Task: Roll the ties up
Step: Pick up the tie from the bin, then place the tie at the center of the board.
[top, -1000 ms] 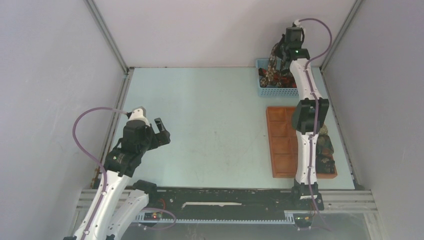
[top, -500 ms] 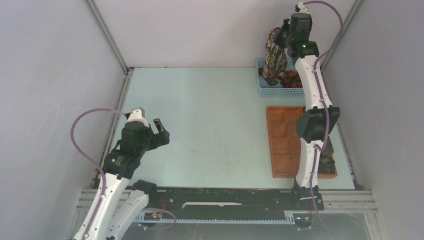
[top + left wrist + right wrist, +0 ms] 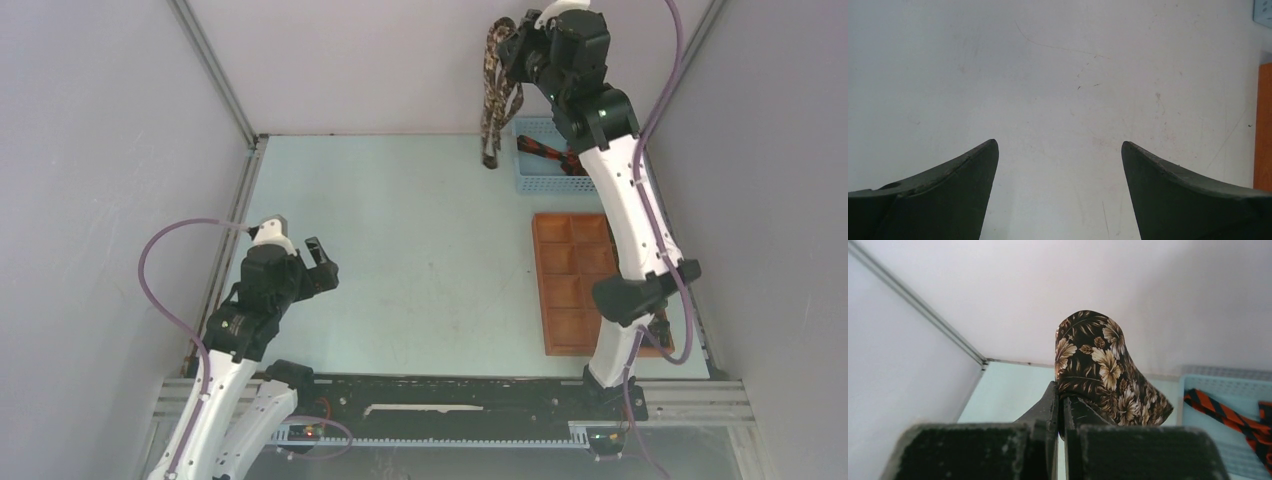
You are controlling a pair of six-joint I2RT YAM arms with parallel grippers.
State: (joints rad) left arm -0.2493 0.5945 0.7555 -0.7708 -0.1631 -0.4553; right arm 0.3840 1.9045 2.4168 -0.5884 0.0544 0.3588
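My right gripper is raised high at the back of the table, shut on a dark brown tie with tan floral print. The tie hangs down from the jaws, its lower end just left of the blue basket. In the right wrist view the floral tie is pinched between the closed fingers and drapes over the right one. A black and red-orange tie lies in the basket, also seen as the striped tie. My left gripper is open over bare table at the near left, its fingers wide apart with nothing between.
An orange-brown tray of square compartments lies along the right side, partly hidden by the right arm. Grey walls with metal corner posts enclose the table on three sides. The tray's edge shows at the right of the left wrist view.
My right gripper has lifted the floral tie up out of the basket and carried it left, so it now hangs free. The left arm has barely moved.
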